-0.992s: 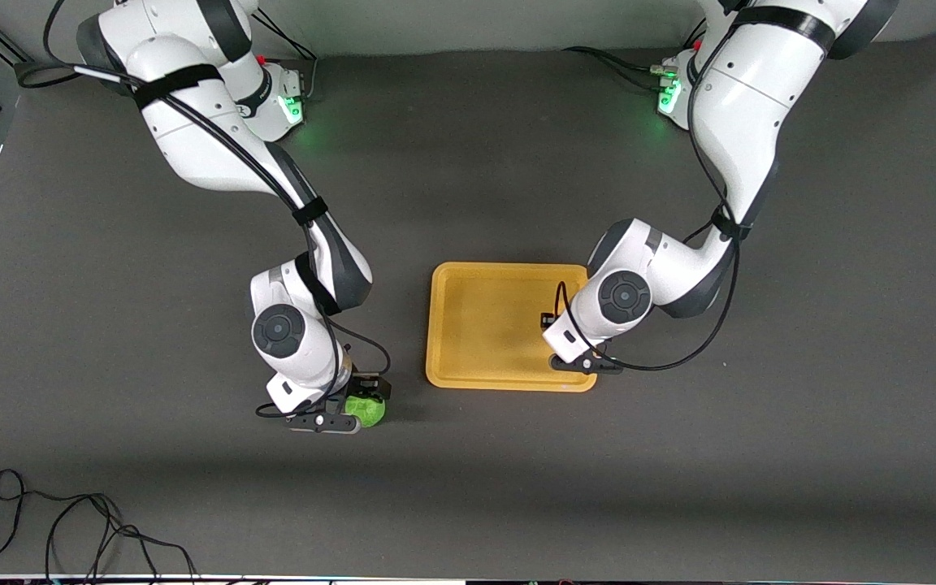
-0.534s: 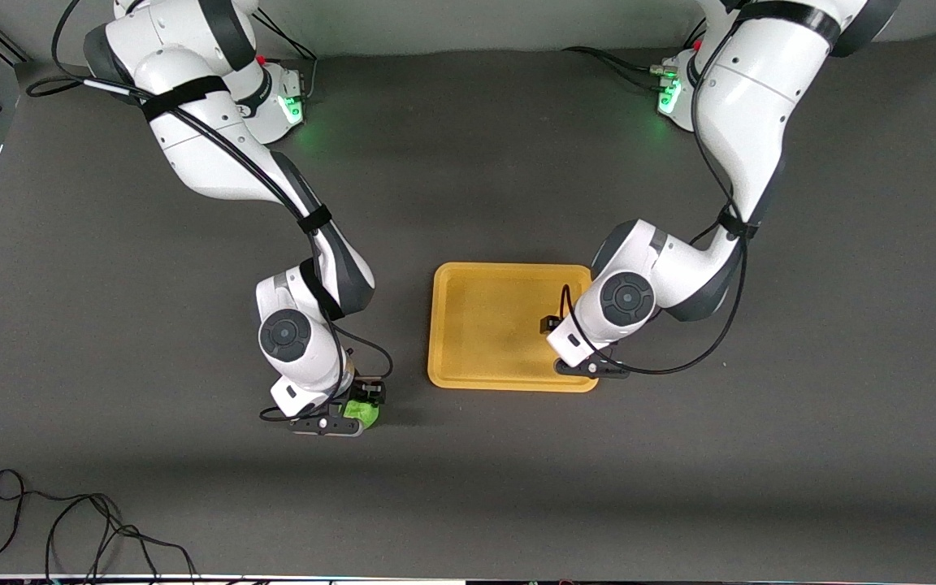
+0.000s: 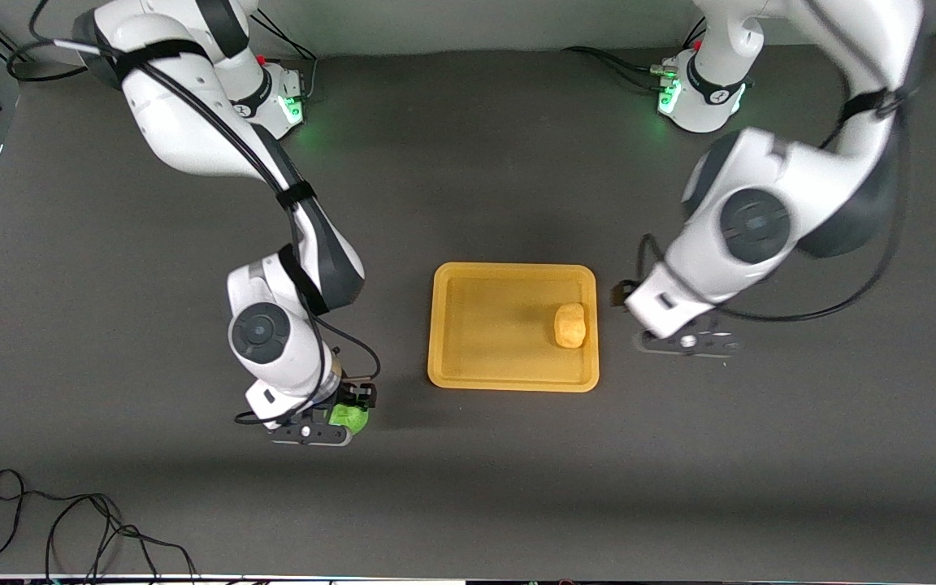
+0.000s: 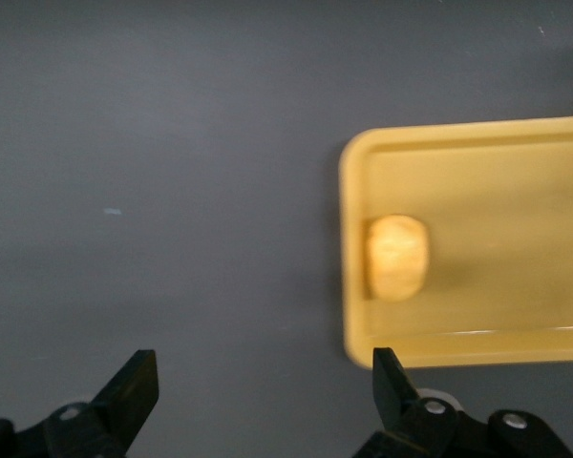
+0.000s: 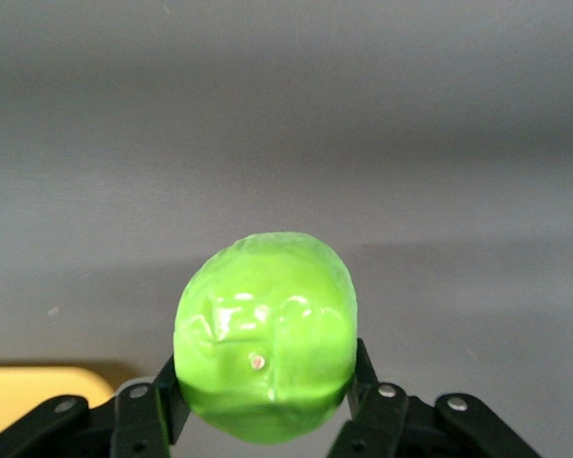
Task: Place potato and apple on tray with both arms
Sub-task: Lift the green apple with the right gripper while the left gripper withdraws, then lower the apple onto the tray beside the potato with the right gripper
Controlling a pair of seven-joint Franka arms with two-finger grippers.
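The orange-yellow tray [image 3: 468, 325] lies mid-table. The yellow-tan potato [image 3: 569, 325] lies in it at the end toward the left arm, also in the left wrist view [image 4: 397, 257] with the tray [image 4: 497, 191]. My left gripper [image 3: 687, 344] is open and empty, raised over the bare mat just off that tray end; in its wrist view [image 4: 265, 382] the fingers stand wide apart. My right gripper [image 3: 346, 416] is shut on the green apple [image 3: 349, 418] over the mat toward the right arm's end from the tray. The right wrist view shows the apple [image 5: 265, 334] between the fingers, gripper [image 5: 265, 382].
A loose black cable [image 3: 70, 520] lies on the mat near the front edge at the right arm's end. A corner of the tray [image 5: 38, 393] shows in the right wrist view. The arms' green-lit bases [image 3: 289, 106] stand along the table's farthest edge.
My left gripper has let go of the potato on the tray, lifted and swung off toward the left arm's end. My right gripper has closed on the apple and raised it slightly.
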